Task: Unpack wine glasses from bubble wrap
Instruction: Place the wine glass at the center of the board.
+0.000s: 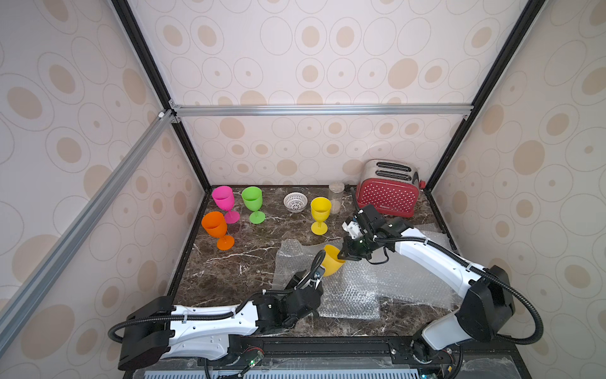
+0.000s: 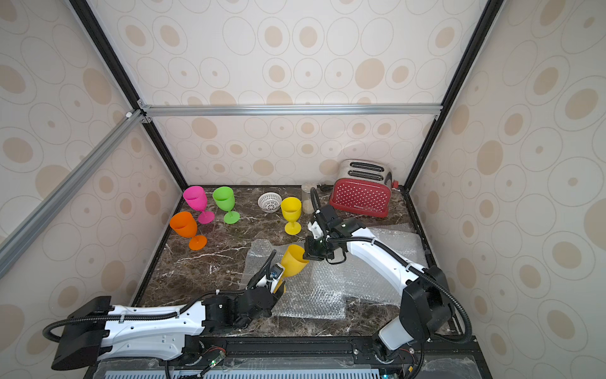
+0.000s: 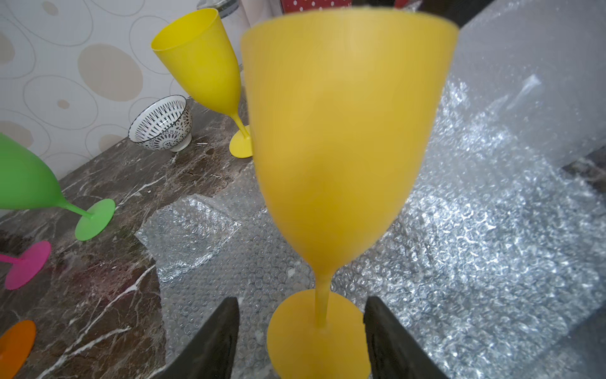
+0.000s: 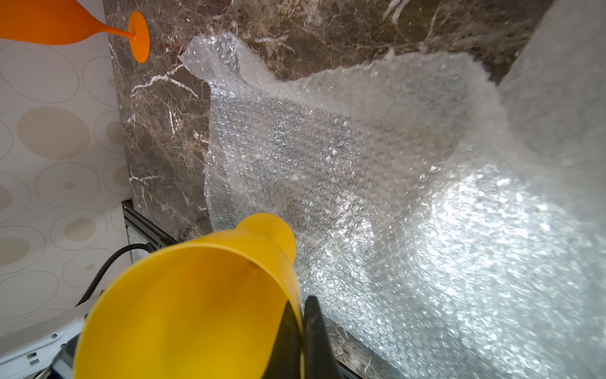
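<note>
The amber yellow wine glass [image 1: 332,261] [image 2: 293,262] hangs tilted over the flat bubble wrap [image 1: 354,288] [image 4: 360,147]. My right gripper [image 1: 344,254] [image 4: 300,305] is shut on its rim, one finger inside the bowl and one outside. My left gripper [image 3: 300,302] [image 2: 278,282] is open, its fingers standing either side of the glass's round foot [image 3: 314,338]; one finger is clearly apart from it. The pink [image 1: 224,198], green [image 1: 252,198], orange [image 1: 214,224] and bright yellow [image 1: 320,208] wine glasses stand upright at the back.
A small white lattice bowl [image 1: 295,201] and a clear jar [image 1: 336,193] stand at the back near the bright yellow glass. A red toaster [image 1: 388,190] fills the back right corner. Bubble wrap sheets cover the right half of the marble table [image 1: 229,272].
</note>
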